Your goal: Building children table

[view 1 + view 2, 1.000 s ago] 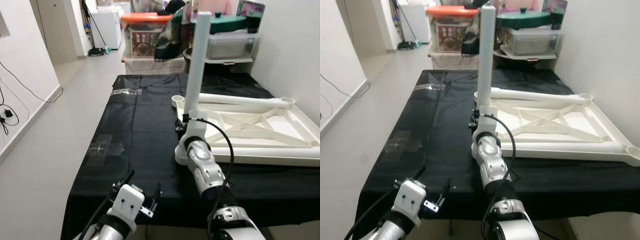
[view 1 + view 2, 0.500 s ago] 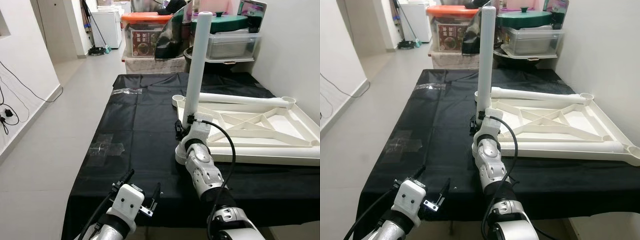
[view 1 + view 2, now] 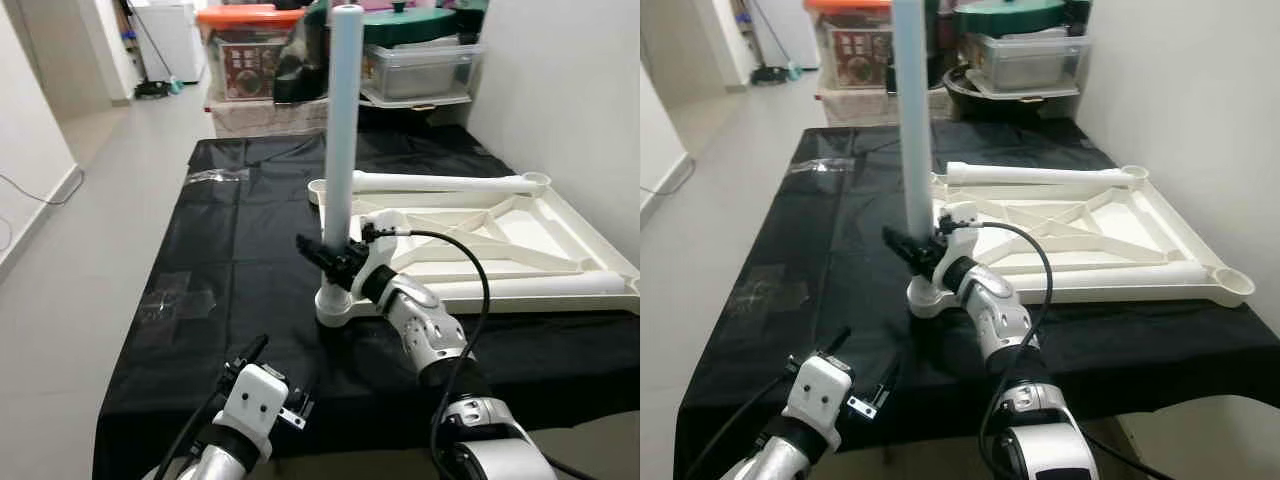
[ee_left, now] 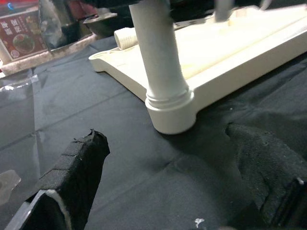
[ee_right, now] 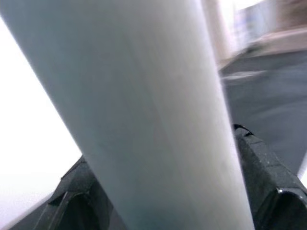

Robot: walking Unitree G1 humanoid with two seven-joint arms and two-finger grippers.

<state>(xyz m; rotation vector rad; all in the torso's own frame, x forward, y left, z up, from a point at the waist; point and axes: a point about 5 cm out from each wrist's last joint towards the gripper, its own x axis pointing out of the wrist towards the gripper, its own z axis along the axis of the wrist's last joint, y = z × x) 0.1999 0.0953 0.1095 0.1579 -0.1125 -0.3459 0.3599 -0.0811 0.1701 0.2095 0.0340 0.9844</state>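
Centre frame, the right gripper clamps the upright leg in the tabletop corner socket. Left gripper hangs wide. Seemingly half-seated; side pull could tilt it.

The right pincer has swung to the upright leg's right side, still gripping.

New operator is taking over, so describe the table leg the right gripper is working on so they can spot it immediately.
On the black-covered table lies an upside-down white tabletop. At its near left corner socket stands a white table leg, gripped low down by the right gripper. It is the upright one; two other legs lie flat on the tabletop.
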